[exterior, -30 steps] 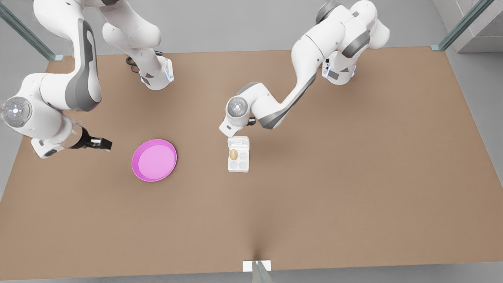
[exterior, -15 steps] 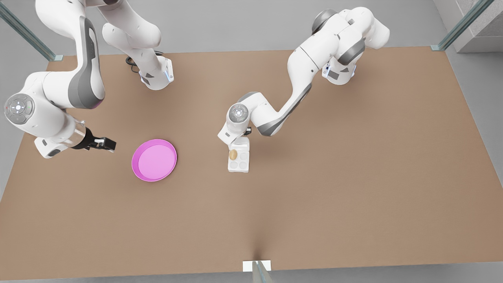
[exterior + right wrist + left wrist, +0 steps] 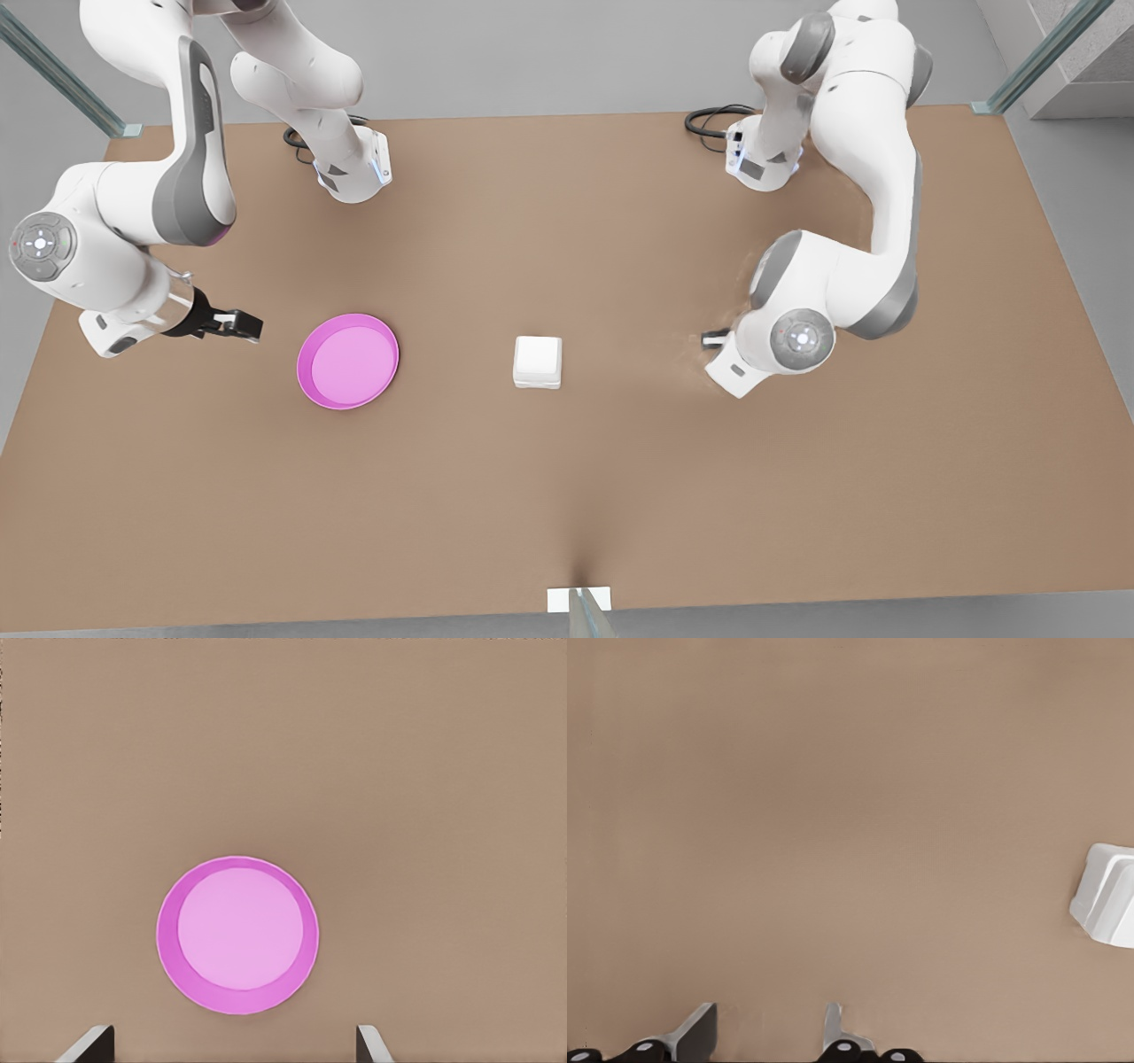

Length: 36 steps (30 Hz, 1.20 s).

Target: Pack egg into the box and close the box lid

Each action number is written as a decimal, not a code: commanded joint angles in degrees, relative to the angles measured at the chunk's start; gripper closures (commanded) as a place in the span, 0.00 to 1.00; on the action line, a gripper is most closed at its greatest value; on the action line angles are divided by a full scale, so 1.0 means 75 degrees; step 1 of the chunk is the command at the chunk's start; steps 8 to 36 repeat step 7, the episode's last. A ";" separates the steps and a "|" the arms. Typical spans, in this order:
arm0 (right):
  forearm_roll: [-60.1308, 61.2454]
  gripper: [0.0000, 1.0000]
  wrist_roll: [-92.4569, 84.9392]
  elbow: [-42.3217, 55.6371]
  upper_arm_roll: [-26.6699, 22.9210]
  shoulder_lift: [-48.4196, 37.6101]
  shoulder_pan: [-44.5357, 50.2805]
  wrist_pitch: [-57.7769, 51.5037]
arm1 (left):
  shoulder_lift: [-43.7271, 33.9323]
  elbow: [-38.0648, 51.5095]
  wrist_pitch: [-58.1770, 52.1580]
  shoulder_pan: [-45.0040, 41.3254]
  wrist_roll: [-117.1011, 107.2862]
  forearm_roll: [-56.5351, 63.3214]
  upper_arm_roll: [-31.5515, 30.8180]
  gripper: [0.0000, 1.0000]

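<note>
The white box (image 3: 537, 361) sits mid-table with the box lid (image 3: 538, 356) folded flat over it, shut. The egg is hidden. The left wrist view catches the box (image 3: 1107, 908) at its edge. My left gripper (image 3: 711, 338) hangs low to the box's right in the front view, well clear of it. Its fingers (image 3: 700, 1032) stand apart with nothing between them, so my left gripper (image 3: 769, 1038) is open. At the front view's left, my right gripper (image 3: 244, 323) waits open beside the pink plate. My right gripper (image 3: 232, 1052) is empty.
A round pink plate (image 3: 347, 361) lies empty to the box's left in the front view, and the plate (image 3: 237, 935) is in the right wrist view. The arm bases stand at the table's far edge. A small white tab (image 3: 578, 600) sits at the near edge.
The box lid has swung from open to shut, covering the egg. My left arm has pulled away from the box toward the front view's right. My right arm has barely moved.
</note>
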 commanded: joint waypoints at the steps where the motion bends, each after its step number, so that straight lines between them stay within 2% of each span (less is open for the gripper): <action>1: 0.0000 0.00 0.0000 -0.0003 0.0000 0.0000 -0.0017 0.0000 | -0.0074 0.0000 -0.0004 -0.0050 0.0201 0.0149 0.0254 0.00; 2: 0.0000 0.00 0.0000 -0.0003 0.0000 0.0000 -0.0017 0.0000 | -0.0121 0.0000 -0.0004 -0.0039 0.0213 0.0126 0.0571 0.00; 3: 0.0000 0.00 0.0000 -0.0003 0.0000 0.0000 -0.0017 0.0000 | -0.0647 -0.0491 0.0078 0.0359 0.0494 0.0032 0.0631 0.00; 4: 0.0000 0.00 0.0000 -0.0003 0.0000 0.0000 -0.0017 0.0000 | -0.1573 -0.1757 0.0792 0.0582 0.0999 -0.0179 0.0595 0.00; 5: 0.0000 0.00 0.0000 -0.0003 0.0000 0.0000 -0.0017 0.0000 | -0.2030 -0.2414 0.1507 0.0665 0.0987 -0.0179 0.0595 0.00; 6: 0.0000 0.00 0.0000 -0.0003 0.0000 0.0000 -0.0017 0.0000 | -0.2207 -0.2567 0.1684 0.0676 0.0987 -0.0179 0.0595 0.00; 36: 0.0000 0.00 0.0000 -0.0003 0.0000 0.0000 -0.0040 -0.0024 | -0.2218 -0.2567 0.1590 0.0676 0.0987 -0.0190 0.0595 0.00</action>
